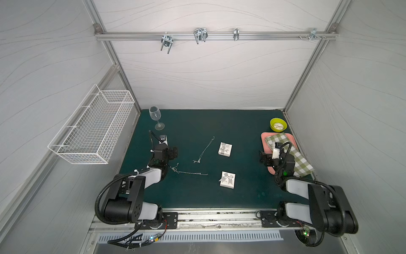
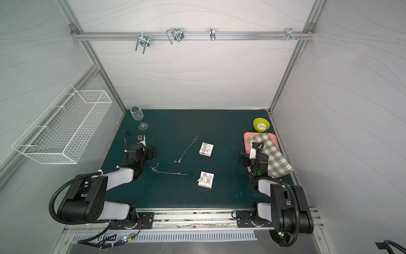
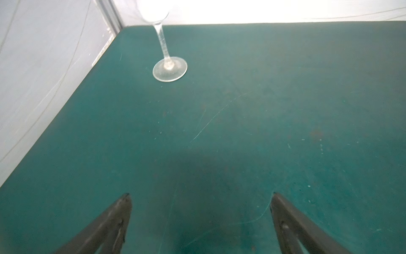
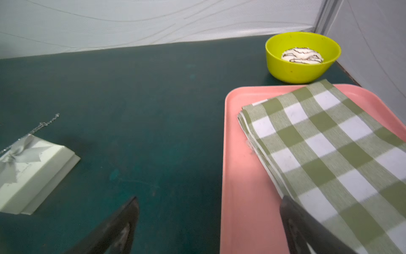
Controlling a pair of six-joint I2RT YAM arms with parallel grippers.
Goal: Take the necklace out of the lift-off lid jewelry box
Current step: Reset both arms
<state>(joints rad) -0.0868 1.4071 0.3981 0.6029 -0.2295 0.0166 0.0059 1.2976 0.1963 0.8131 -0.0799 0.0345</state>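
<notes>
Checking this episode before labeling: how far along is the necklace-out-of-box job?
Done: the far necklace and the near necklace lie loose on the green mat, each apart from the far box and the near box. In hand: nothing. The left claw and the right claw are open and empty. Left: probably nothing. Both boxes have lids on, so their contents are hidden.

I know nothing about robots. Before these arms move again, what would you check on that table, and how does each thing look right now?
1. Left claw open, holding nothing: ok.
2. Right claw open, holding nothing: ok.
3. Necklace out of its box: near chain and far chain both lie on the green mat: ok.
4. Near box and far box emptied: lids on, cannot tell.
5. Wine glass upright, apart from the left claw: ok.
</notes>
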